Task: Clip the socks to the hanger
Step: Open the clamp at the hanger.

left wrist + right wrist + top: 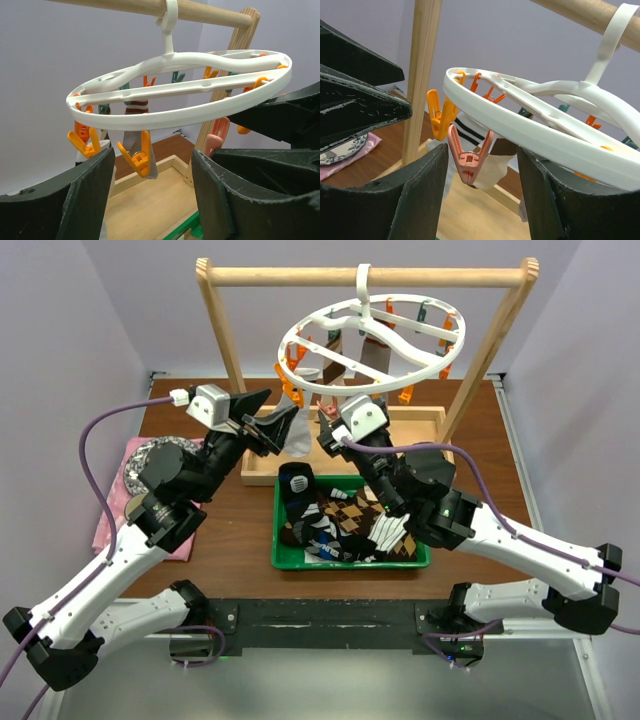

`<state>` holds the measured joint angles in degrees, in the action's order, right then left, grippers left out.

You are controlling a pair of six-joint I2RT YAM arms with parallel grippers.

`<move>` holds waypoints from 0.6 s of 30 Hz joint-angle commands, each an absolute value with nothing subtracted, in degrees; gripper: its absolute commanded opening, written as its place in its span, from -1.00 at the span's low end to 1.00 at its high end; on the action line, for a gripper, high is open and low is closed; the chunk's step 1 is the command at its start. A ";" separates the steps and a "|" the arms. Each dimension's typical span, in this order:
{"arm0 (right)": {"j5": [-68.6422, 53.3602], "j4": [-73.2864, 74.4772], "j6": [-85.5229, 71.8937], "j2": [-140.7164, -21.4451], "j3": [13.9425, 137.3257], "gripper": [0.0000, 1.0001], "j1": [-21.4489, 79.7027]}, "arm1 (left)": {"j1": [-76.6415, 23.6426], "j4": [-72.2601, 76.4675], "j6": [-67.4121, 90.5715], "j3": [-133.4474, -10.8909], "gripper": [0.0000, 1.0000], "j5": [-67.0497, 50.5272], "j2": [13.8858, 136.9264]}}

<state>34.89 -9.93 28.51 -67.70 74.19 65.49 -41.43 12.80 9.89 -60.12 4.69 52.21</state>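
hanger [175,116], one; left pincer [152,172], right pincer [482,167]: two

The white hanger [175,116] carries orange and teal pegs [137,159], the green tray [350,562] holds brown argyle and black-and-white striped socks [350,525], a pink cloth [112,525] lies on the dark brown desk [235,530], and the frame [360,277] is pale wood.

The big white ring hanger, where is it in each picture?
Top external: the hanger is in the upper middle, right of centre.
Left wrist: the hanger stretches across the middle, almost side to side.
Right wrist: the hanger slants from the centre down to the right edge.
Shared landmark: the wooden bar it hangs from, near the top of every view.
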 commanded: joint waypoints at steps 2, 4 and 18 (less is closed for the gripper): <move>32.34 -17.31 27.78 -66.88 72.51 0.17 65.30 | -41.66 15.73 10.37 -59.77 0.35 5.10 51.33; 32.17 -19.41 27.77 -66.97 71.90 0.13 65.30 | -41.66 15.73 10.46 -59.59 0.35 5.18 51.15; 30.59 -23.29 24.88 -67.15 69.52 -0.33 65.22 | -41.66 14.77 10.55 -58.62 0.35 4.75 50.71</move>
